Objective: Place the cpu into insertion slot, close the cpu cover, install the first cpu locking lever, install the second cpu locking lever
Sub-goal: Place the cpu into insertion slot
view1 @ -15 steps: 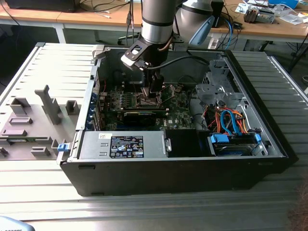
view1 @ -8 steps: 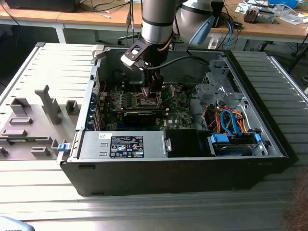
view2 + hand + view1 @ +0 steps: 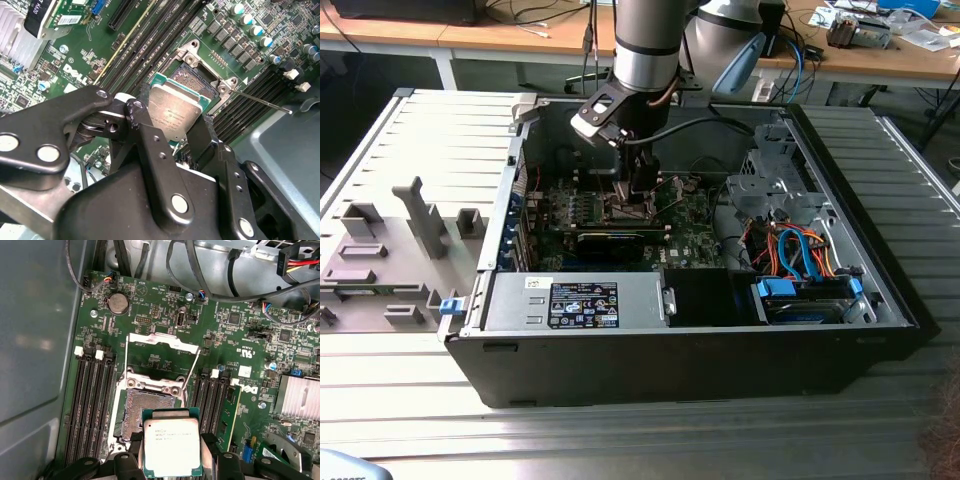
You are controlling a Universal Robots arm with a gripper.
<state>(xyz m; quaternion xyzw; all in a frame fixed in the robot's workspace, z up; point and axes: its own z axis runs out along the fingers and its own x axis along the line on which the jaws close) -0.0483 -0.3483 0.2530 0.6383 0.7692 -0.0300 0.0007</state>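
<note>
Inside the open black computer case (image 3: 650, 370), at about one o'clock from the black labelled box (image 3: 585, 305) in the exterior view, the black gripper (image 3: 640, 188) hangs over the green motherboard (image 3: 165, 305). Its fingers (image 3: 147, 135) pinch the small flat square silver-topped cpu (image 3: 171, 444) by opposite edges, partly over the square silver-rimmed insertion slot (image 3: 145, 407). The thin silver cpu cover (image 3: 162, 341) stands swung open.

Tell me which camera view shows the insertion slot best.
The first wrist view: the insertion slot lies mostly uncovered, with only the cpu overlapping one corner. The second wrist view shows part of it behind the cpu. In the exterior view the gripper stands before it.
</note>
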